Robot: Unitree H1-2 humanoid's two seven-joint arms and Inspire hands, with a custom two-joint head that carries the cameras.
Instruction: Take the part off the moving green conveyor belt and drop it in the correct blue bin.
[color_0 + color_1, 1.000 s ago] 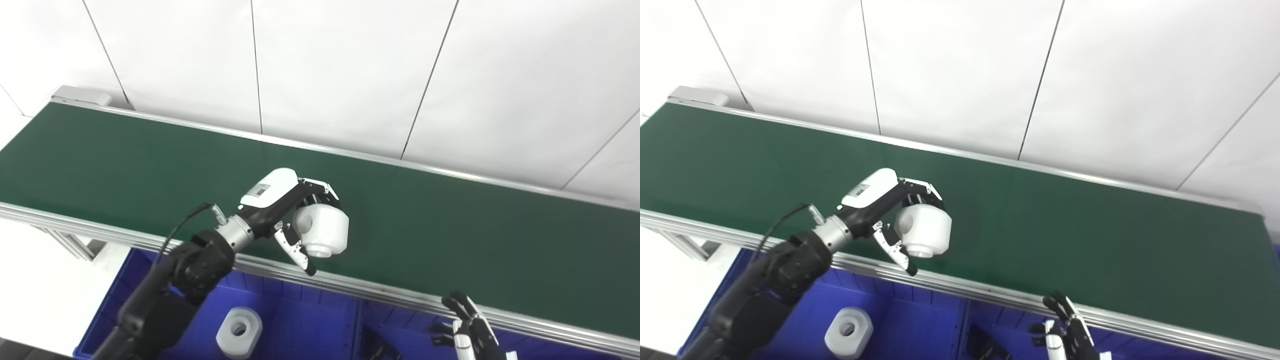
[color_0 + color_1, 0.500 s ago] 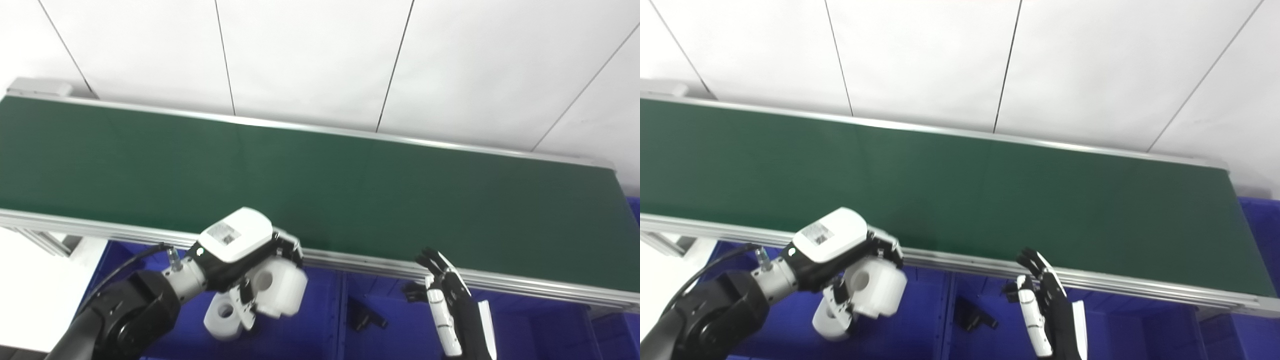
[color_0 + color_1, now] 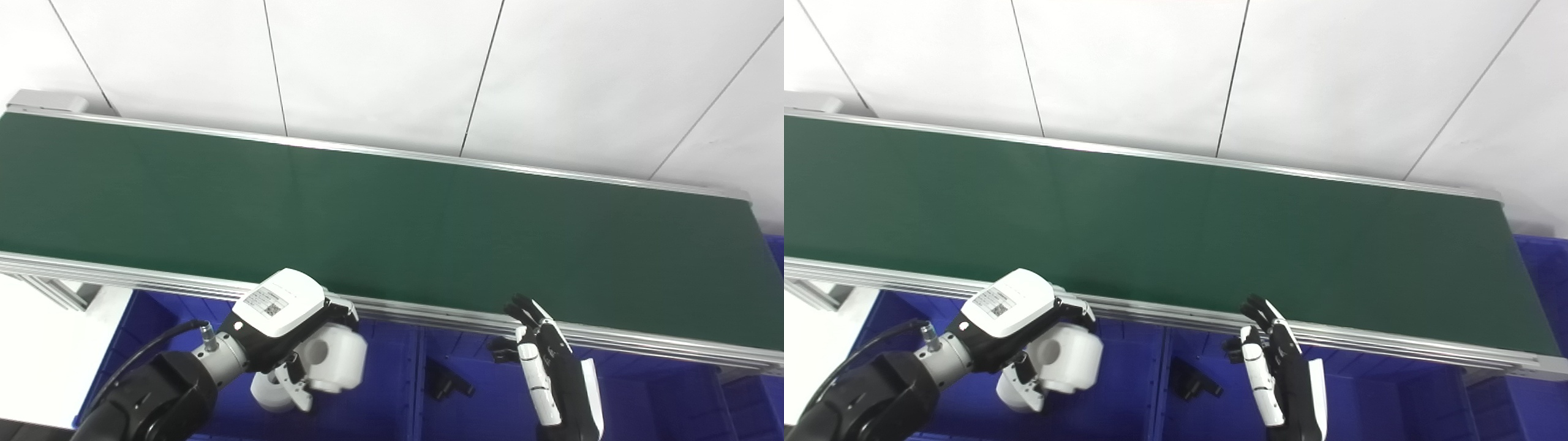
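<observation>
Left eye view is showing the left hand point(image 3: 288, 334) gripping a white part point(image 3: 334, 358) with a round hole in its side, holding it over the left blue bin point(image 3: 380, 404), just in front of the belt's point(image 3: 392, 226) near rail. A second white part point(image 3: 266, 392) is lying in that bin beneath it, partly hidden. A small label is sitting on the hand's white back (a printed code square, too small to read). The right hand point(image 3: 551, 370) is pointing level toward the belt with fingers spread, holding nothing, over the next bin point(image 3: 496, 407), where a dark piece point(image 3: 444, 383) is lying.
</observation>
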